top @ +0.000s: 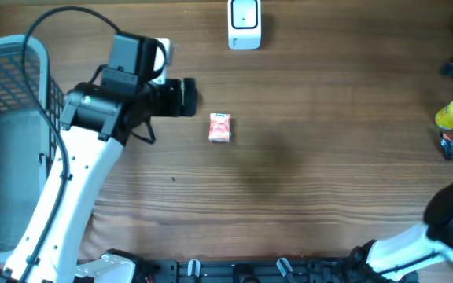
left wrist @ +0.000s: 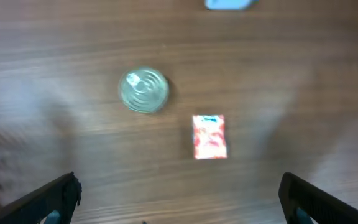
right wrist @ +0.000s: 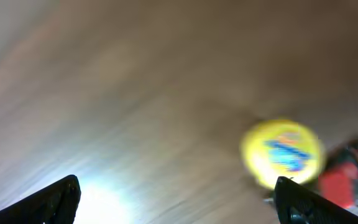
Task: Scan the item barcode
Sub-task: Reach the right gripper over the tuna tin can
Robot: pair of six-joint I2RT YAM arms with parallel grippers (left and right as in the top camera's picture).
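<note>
Loosely ahead of left jaws: red packet (left wrist: 209, 137).

Left arm (top: 81, 177) stretched forward, left claw (left wrist: 179, 196) spread wide, empty; right claw (right wrist: 178, 199) spread wide, empty.

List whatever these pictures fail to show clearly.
Red packet: barcode too small overhead, blurred in left wrist view.
Silver can: absent overhead, probably under the left arm.
Yellow item: label smeared by blur in right wrist view.
</note>
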